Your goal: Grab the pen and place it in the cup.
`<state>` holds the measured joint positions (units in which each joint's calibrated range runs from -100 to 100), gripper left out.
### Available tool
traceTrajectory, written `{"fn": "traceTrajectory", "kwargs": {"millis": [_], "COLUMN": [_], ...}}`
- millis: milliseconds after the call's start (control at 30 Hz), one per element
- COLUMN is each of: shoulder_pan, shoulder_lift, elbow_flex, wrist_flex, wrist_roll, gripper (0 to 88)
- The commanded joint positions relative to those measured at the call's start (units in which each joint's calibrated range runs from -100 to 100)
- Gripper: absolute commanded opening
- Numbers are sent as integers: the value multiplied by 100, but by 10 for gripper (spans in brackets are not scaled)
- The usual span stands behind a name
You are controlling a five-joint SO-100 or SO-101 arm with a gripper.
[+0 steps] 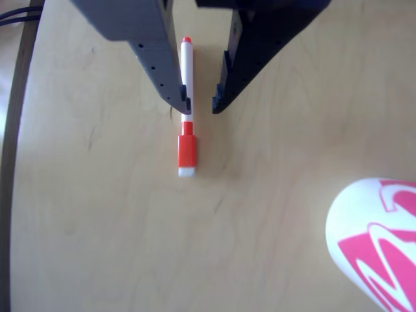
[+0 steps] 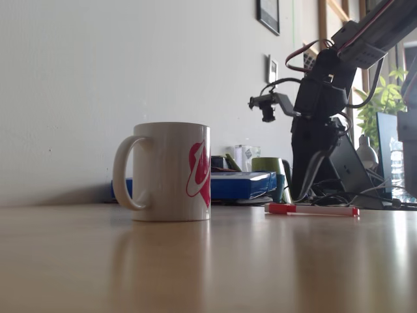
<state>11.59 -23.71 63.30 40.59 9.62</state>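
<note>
The pen (image 1: 186, 104) lies flat on the wooden table, white body with a red cap toward the bottom of the other view and a small red tip at the top. My gripper (image 1: 199, 105) is open and above the pen but not lined up with it, with the grey finger (image 1: 162, 71) over its body and the dark finger (image 1: 244, 58) a little apart on the right. The cup (image 1: 377, 240) stands at the lower right of that view. In the fixed view the cup (image 2: 166, 171) stands upright in front, and the pen (image 2: 311, 209) lies behind it under the arm.
The table's curved edge (image 1: 13, 149) runs down the left of the other view. In the fixed view a blue box (image 2: 238, 184), a green mug (image 2: 268, 167) and cables sit at the back near the wall.
</note>
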Motion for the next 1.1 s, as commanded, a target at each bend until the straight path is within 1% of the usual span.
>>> {"fn": "traceTrajectory", "kwargs": {"millis": [0,100,333,467,633,1067], "shoulder_pan": [-11,-11,80,339,473,389], "shoulder_lift": [80,97,155,619,852,893], "elbow_flex": [-304,-341,-377,-739,-920,-893], "wrist_flex": [40,100,48,117,126,134], "wrist_roll": [41,136,157,173,199,230], "gripper": [105,106,109,168,170,167]}}
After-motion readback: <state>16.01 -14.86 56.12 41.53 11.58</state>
